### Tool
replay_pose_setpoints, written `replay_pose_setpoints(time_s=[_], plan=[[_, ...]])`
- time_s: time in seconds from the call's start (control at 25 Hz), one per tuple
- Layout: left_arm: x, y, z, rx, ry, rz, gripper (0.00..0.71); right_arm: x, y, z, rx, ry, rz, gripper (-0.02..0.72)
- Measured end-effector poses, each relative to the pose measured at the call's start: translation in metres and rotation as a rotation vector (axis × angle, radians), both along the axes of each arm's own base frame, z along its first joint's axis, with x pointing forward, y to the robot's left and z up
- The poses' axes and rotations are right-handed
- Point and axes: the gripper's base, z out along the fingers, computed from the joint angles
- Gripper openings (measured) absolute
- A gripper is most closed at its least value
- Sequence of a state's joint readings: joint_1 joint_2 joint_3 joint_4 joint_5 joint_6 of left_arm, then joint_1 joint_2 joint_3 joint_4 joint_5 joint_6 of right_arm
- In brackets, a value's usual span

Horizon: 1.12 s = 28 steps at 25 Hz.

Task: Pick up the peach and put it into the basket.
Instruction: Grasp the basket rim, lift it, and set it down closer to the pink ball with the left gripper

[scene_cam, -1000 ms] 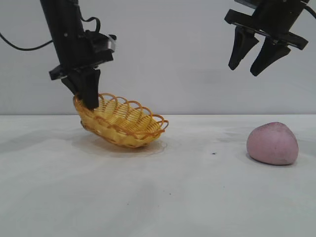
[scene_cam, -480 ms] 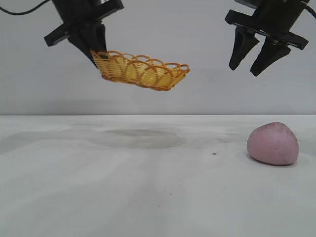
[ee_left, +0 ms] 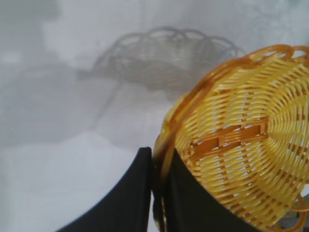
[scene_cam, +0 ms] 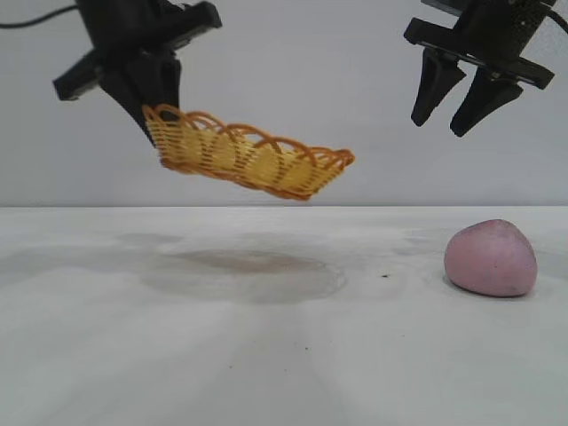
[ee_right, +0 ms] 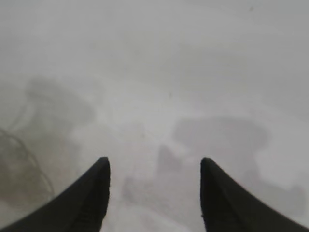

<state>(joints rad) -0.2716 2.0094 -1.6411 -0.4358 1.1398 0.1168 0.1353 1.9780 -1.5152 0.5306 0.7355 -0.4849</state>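
Currently, left to right, with the peach as the landmark:
Left gripper (scene_cam: pixel 151 120): held high and far to the left of the peach; its fingers are clenched on the rim of the basket, the rim being pinched between the two black fingers in the left wrist view
Basket (scene_cam: pixel 248 160): carried in the air, well left of and above the peach, clear of the table (scene_cam: pixel 266 355); it is tilted, the free end hanging lower than the gripped end; nothing is seen inside it
Basket handling: judged light and fairly stiff, since it is borne by one edge without sagging; the looped rim is the natural place for a pinch
Right gripper (scene_cam: pixel 453 111): hung above the peach and slightly to its left, well apart from it; its fingers are spread and nothing is held between them
Peach (scene_cam: pixel 491 258): resting on the table at the far right, not yet taken up
Peach handling: judged matte, so unlikely to slip; rounded, and whether soft cannot be told; a hold across its widest middle, from above, is judged best
Step in hand: the peach is yet to be grasped
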Motion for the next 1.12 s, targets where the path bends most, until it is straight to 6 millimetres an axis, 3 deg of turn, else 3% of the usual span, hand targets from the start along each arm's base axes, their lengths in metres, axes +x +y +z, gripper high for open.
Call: replay_pose_setpoints(time_s=[0.2, 0.56, 0.8, 1.12], plan=[[-0.027, -0.002, -0.005, -0.166, -0.039, 0.122, 0.0, 0.0, 0.0, 0.0, 0.0, -0.004, -0.002, 0.392], [-0.062, -0.009, -0.065, -0.224, -0.022, 0.272, 0.0, 0.001, 0.0, 0.0, -0.001, -0.009, -0.005, 0.392], [-0.058, -0.015, -0.067, -0.224, -0.102, 0.341, 0.0, 0.001, 0.0, 0.0, -0.001, -0.011, -0.006, 0.392], [-0.054, -0.015, -0.093, -0.189, -0.064, 0.358, 0.0, 0.001, 0.0, 0.0, -0.001, -0.011, -0.006, 0.392]])
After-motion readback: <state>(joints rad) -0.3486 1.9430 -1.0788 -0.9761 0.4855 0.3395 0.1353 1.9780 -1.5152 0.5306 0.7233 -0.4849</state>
